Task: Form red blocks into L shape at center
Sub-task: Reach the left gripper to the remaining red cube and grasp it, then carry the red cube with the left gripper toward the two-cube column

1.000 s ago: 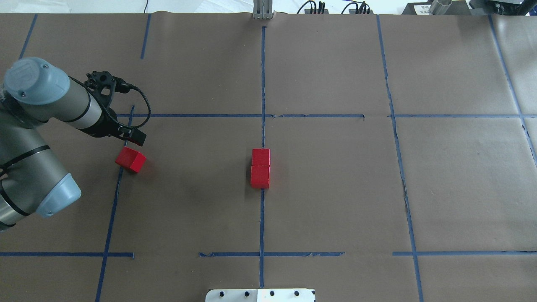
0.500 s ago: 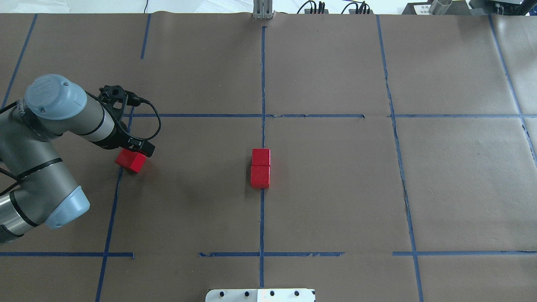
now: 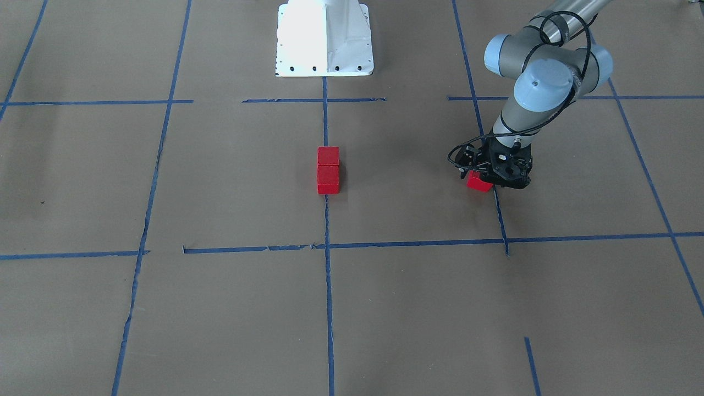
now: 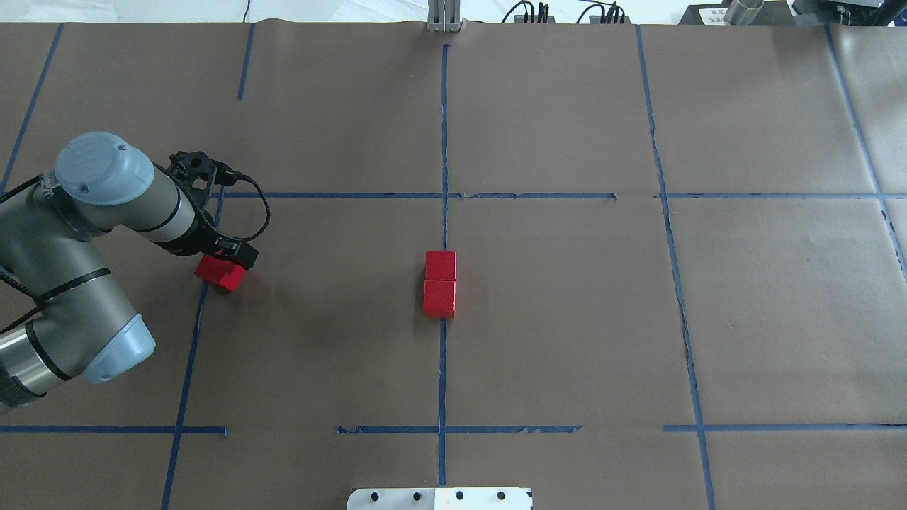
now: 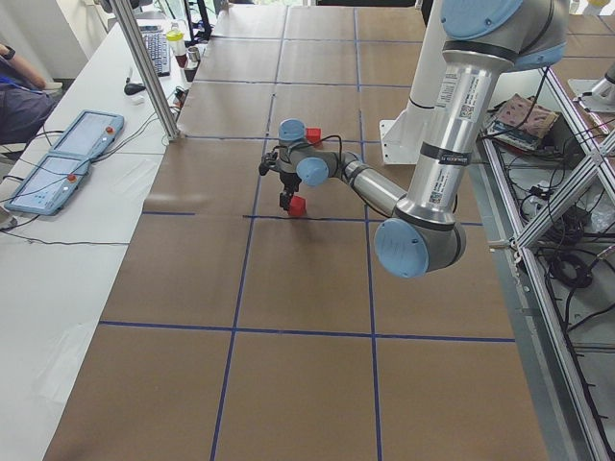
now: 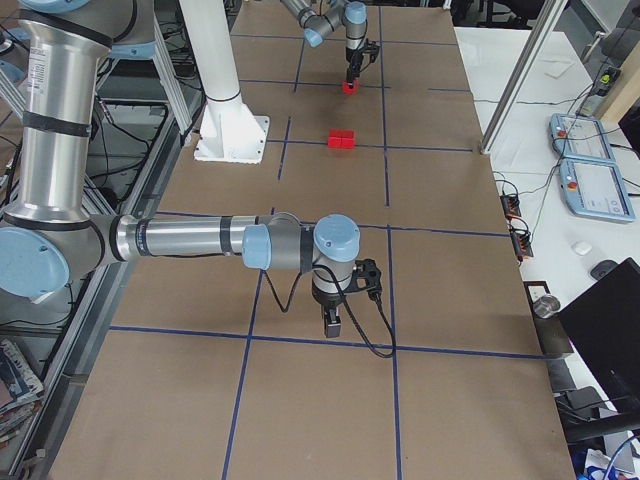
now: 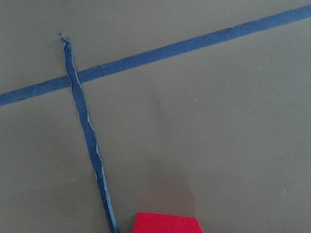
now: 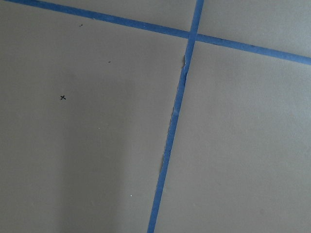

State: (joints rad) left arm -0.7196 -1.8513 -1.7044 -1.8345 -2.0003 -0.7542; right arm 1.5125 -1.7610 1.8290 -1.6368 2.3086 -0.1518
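Two red blocks stand touching in a short line at the table's centre on the blue tape line, and show in the front view too. The third red block lies turned at an angle far to the left on the paper. My left gripper is low over it, apparently open, with a black finger at the block's far right corner. The front view shows the block poking out beneath that gripper. The left wrist view shows only the block's top edge. My right gripper hangs over bare paper; I cannot tell its state.
Blue tape lines divide the brown paper into large cells. The white robot base stands at the table's near edge. A side table with pendants lies beyond the far edge.
My left arm has swung toward the robot and rightward, bringing the gripper down from beyond the third block onto it. The block has not moved. The centre pair is unchanged.
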